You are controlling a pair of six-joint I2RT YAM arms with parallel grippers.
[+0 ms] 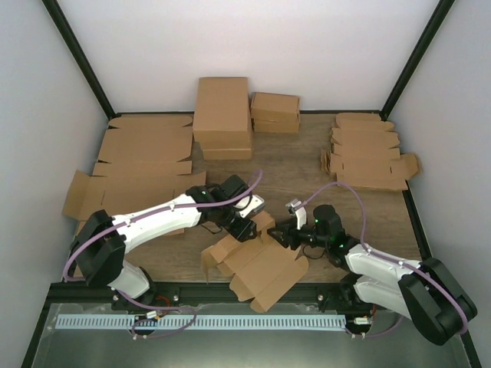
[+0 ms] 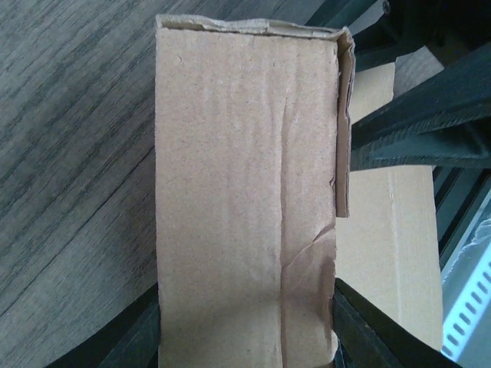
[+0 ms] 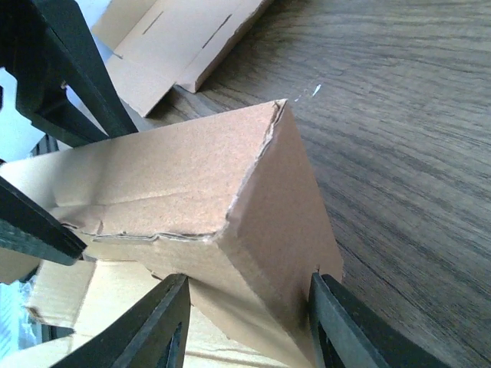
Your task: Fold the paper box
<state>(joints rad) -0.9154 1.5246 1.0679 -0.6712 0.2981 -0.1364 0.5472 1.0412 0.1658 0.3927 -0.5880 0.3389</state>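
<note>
Seemingly, the left jaws are clamped across a raised wall of the paper box and the right jaws are at its folded corner, probably to brace the crease, while its open flaps lie on the counter, lower centre of the top view.

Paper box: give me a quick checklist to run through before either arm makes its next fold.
1. A panel of the paper box sits between the fingers of the left gripper: ok.
2. The folded corner sits between the fingers of the right gripper: ok.
3. Both grips are firm: cannot tell.
4. Fold edges are clean: not ok, the corner is ragged and the panel is creased.
5. The spare flat blanks lie apart from the work: ok.
</note>
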